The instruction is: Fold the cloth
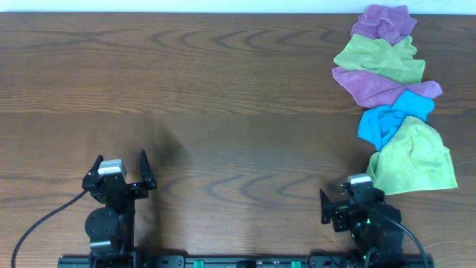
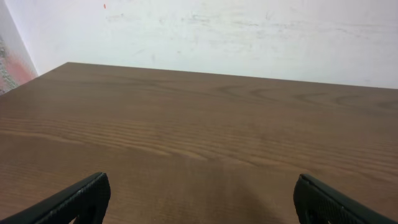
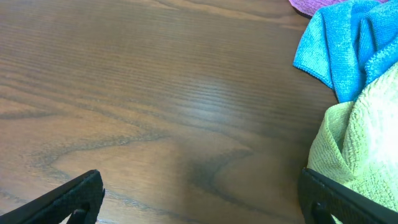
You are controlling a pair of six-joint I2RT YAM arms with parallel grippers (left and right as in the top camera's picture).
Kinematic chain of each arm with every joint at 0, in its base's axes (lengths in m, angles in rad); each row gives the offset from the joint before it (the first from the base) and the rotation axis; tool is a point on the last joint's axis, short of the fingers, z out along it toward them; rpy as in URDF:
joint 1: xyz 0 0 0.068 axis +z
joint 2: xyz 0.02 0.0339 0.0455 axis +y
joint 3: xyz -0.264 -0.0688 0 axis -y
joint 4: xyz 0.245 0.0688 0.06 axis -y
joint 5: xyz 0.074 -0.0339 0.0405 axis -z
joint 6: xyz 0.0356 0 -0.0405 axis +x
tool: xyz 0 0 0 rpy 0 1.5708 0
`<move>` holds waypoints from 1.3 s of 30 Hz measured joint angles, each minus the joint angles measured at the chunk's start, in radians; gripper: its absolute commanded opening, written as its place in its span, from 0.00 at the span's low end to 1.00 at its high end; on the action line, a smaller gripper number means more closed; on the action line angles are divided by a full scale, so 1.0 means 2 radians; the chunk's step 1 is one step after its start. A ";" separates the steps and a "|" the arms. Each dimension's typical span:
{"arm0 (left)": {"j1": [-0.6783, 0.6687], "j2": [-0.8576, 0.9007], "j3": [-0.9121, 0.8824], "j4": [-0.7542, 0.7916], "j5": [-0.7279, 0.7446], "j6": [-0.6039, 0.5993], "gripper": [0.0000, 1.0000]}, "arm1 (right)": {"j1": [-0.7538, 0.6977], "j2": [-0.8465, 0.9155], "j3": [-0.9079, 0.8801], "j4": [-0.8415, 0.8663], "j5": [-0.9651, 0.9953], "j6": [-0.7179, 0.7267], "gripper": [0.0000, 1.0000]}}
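The left gripper (image 1: 121, 158), at 7 o'clock on the table (image 1: 223, 89), has its fingers spread wide and empty. The right gripper (image 3: 200, 180), at 5 o'clock, is the same. Just beside it lies a light green cloth (image 1: 413, 160), then a blue cloth (image 1: 388, 120), then more cloths (image 1: 379, 59) toward 1 o'clock

Crumpled cloths (image 1: 390, 89) lie along the table's (image 1: 186, 97) right side.

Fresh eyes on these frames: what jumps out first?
Crumpled cloths in a bright heap along the right side of the table: purple cloth farthest, blue cloth midway, light green cloth nearest. The left gripper and right gripper sit at the near edge, open and empty, the right one beside that nearest cloth.
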 measured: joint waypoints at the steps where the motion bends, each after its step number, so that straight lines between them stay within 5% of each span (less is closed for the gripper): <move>1: 0.000 0.000 0.000 0.000 0.000 0.000 0.95 | 0.000 0.000 0.000 0.000 0.000 0.000 0.99; 19: 0.000 0.000 0.000 0.000 0.000 0.000 0.95 | 0.000 0.000 0.000 0.010 0.000 0.000 0.99; 32: 0.000 0.000 0.000 0.000 0.000 0.000 0.95 | 0.000 -0.001 -0.004 0.233 -0.014 0.047 0.99; 39: 0.000 0.000 0.000 0.000 0.000 0.000 0.95 | -0.002 0.010 -0.004 0.247 0.059 0.108 0.99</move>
